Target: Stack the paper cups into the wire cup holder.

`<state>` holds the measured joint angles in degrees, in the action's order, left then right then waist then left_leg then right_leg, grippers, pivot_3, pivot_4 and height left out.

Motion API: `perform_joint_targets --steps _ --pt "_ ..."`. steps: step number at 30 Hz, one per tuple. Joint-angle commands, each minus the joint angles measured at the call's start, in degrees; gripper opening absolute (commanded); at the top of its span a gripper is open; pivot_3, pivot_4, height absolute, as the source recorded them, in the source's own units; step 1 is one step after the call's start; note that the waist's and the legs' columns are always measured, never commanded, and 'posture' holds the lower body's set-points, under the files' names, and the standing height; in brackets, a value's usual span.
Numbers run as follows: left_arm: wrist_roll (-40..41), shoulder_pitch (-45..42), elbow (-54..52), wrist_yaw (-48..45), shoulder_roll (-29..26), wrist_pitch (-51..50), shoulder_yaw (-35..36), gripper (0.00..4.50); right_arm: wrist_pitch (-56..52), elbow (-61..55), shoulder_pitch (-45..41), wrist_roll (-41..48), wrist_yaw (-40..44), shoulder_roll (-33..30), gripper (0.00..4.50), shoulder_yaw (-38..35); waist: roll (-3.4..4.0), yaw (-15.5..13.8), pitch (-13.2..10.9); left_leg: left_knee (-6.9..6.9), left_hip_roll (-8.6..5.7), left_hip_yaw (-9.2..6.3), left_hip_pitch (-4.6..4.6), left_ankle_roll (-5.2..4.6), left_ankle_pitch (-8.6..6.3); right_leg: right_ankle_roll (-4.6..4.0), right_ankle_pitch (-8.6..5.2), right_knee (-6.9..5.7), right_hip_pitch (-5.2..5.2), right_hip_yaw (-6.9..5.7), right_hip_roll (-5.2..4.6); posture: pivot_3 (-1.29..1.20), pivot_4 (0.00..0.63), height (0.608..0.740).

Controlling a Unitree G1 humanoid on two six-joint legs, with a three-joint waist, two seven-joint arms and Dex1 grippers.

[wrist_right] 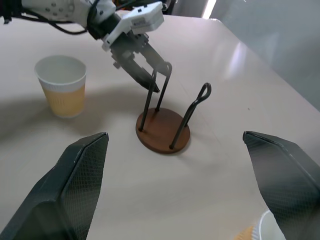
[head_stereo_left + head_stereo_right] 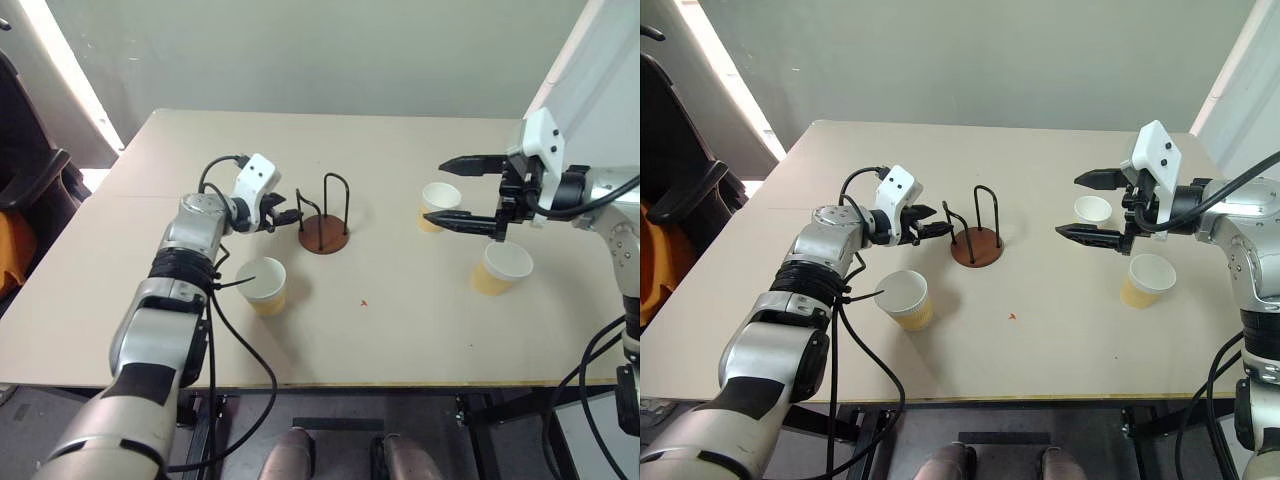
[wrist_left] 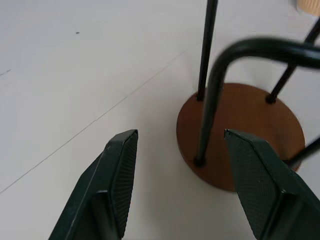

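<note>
The wire cup holder (image 2: 325,240), a reddish-brown disc with thin dark wire loops, stands mid-table. My left gripper (image 2: 292,215) is open at its left side, and in the left wrist view one wire loop (image 3: 210,105) rises between the two fingers (image 3: 117,185) without touching them. One paper cup (image 2: 263,284) stands upright below my left forearm. Two more paper cups, one farther (image 2: 440,204) and one nearer (image 2: 502,268), stand at the right. My right gripper (image 2: 437,190) hangs wide open and empty above the farther cup, pointing toward the holder (image 1: 164,131).
The beige table (image 2: 380,330) has bare room in front of the holder, with a tiny red speck (image 2: 364,301) there. A dark chair (image 2: 30,180) stands off the table's left side. Cables hang over the front edge by my left arm.
</note>
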<state>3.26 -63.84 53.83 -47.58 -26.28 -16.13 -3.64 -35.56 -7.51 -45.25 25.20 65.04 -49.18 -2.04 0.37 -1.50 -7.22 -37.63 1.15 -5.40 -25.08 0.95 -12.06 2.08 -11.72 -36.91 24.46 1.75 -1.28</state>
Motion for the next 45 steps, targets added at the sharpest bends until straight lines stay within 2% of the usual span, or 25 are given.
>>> perform_joint_targets --steps 1,2,4,11,21,26,30,35,36,37,45 --pt "0.5 -2.7 1.5 0.4 0.7 2.3 1.7 2.93 -0.1 -1.8 0.3 0.7 -0.7 -1.4 4.49 -2.0 0.00 -0.1 0.0 -0.02 -0.02 0.00 0.00 -0.01 -0.01 0.00 0.00 0.01 -0.01 0.01 0.00 0.00 0.150 0.740" --pt "0.5 -3.0 2.0 0.4 0.8 2.6 2.0 2.93 -0.1 -1.8 0.3 0.8 -0.8 -1.6 4.49 -2.1 0.00 -0.1 0.0 -0.03 -0.02 0.01 0.00 -0.01 -0.01 0.01 0.00 0.01 -0.02 0.02 0.00 0.00 0.150 0.740" --pt "0.5 -3.5 3.3 0.7 1.2 3.4 2.2 2.38 -0.3 -2.2 0.6 1.1 -1.0 -1.7 4.49 -2.1 0.00 -0.1 0.0 -0.04 -0.02 0.03 0.02 -0.02 -0.01 0.03 0.00 0.00 -0.01 0.05 0.00 0.00 0.150 0.740" --pt "0.6 -4.0 3.2 -1.6 1.0 4.1 2.3 0.04 -0.7 -3.0 1.2 1.6 -1.6 -2.1 4.49 -2.3 0.00 -0.1 0.0 -0.13 -0.02 0.04 0.03 -0.02 0.00 0.11 0.04 -0.03 -0.02 0.07 0.04 0.00 0.150 0.740" --pt "1.9 -2.2 -2.3 -8.2 0.5 2.6 2.2 0.04 0.3 -1.7 0.7 1.0 -1.4 -2.4 4.49 -2.1 0.00 -0.1 0.0 -0.32 -0.03 0.04 -0.02 -0.06 -0.03 0.17 0.06 -0.02 -0.07 0.09 0.05 0.00 0.150 0.740" --pt "5.1 3.6 -22.0 -17.3 -1.6 -6.5 -0.6 0.04 -2.0 -4.0 3.6 4.2 4.7 -7.6 4.49 -3.5 -0.01 -0.2 0.0 -0.33 -0.07 0.06 -0.08 -0.08 -0.04 0.24 0.02 0.01 -0.07 0.10 0.06 0.00 0.150 0.740" --pt "7.1 10.5 -39.8 -20.6 -4.1 -12.5 -3.8 0.04 -1.5 -5.9 8.8 4.2 9.3 -14.3 4.49 -3.9 -0.01 -0.4 0.0 -0.38 -0.19 0.08 -0.16 0.41 0.11 0.43 -0.15 -0.01 -0.12 0.14 0.07 0.00 0.150 0.740" --pt "6.6 14.8 -50.1 -18.4 -4.7 -15.3 -6.5 0.04 1.2 -5.3 11.8 1.4 11.2 -19.1 4.49 -3.1 -0.01 -0.4 0.0 -0.49 -0.22 0.09 -0.14 0.39 0.05 0.47 -0.16 -0.03 -0.16 0.20 0.02 0.00 0.150 0.740" --pt "6.6 15.4 -51.4 -17.7 -4.4 -16.0 -6.9 0.04 1.3 -5.7 12.0 1.8 11.8 -19.5 4.49 -3.1 -0.01 -0.4 0.0 -0.49 -0.21 0.09 -0.08 0.31 0.01 0.47 -0.16 -0.04 -0.22 0.20 0.01 0.00 0.150 0.740" --pt "6.9 16.1 -52.9 -17.0 -3.9 -17.1 -7.3 0.04 1.1 -6.1 12.1 2.2 12.0 -19.6 4.49 -3.1 0.00 -0.4 0.0 -0.50 -0.20 0.10 0.01 -0.17 -0.27 0.47 -0.15 -0.04 -0.29 0.21 0.01 0.00 0.150 0.740" --pt "7.2 22.0 -62.3 -12.9 -2.4 -22.5 -12.1 0.04 0.7 -9.4 13.8 2.7 13.6 -20.3 4.49 -2.1 0.00 -0.3 0.0 -0.50 -0.19 0.10 0.17 -0.21 -0.28 0.49 -0.13 -0.04 -0.46 0.21 0.02 0.00 0.150 0.740"
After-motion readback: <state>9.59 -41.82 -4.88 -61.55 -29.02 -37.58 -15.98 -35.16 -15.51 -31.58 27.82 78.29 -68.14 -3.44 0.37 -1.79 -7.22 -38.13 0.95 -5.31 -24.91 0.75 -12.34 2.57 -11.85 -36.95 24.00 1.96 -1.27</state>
